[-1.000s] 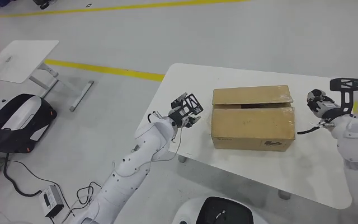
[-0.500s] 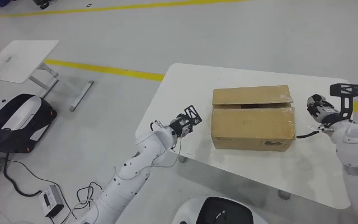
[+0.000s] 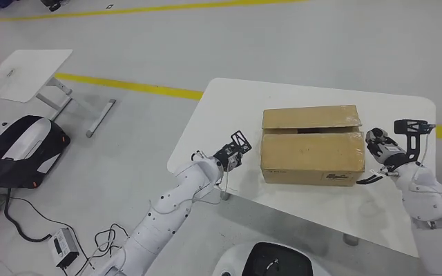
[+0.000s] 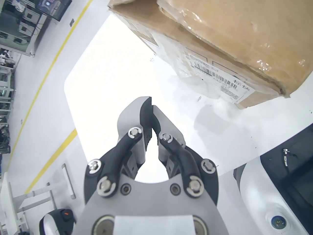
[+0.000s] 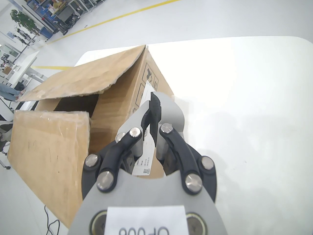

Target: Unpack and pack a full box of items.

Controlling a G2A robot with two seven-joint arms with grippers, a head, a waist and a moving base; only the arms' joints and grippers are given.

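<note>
From the top view, the cardboard box [image 3: 312, 145] stands around the middle of the white desk [image 3: 235, 103], its two top flaps folded over with a narrow dark slit between them, so what is inside cannot be told; the left pincer [image 3: 233, 152] hangs over the desk's left side, apart from the box's left end, and the right pincer [image 3: 374, 138] sits just beside the box's right end. In the left wrist view the left pincer [image 4: 149, 103] is clenched on nothing, its dark pads pressed together above the bare desk [image 4: 110, 62], with the box [image 4: 232, 25] ahead of it, a taped flap on top and a printed label on the side facing the pincer. In the right wrist view the right pincer [image 5: 154, 101] is likewise clenched and empty, close to the box [image 5: 49, 135] end wall; whether it touches cannot be told. The far flap tilts upward, the near flap lies flat, and the opening between them is dark, over the desk [image 5: 244, 99]
</note>
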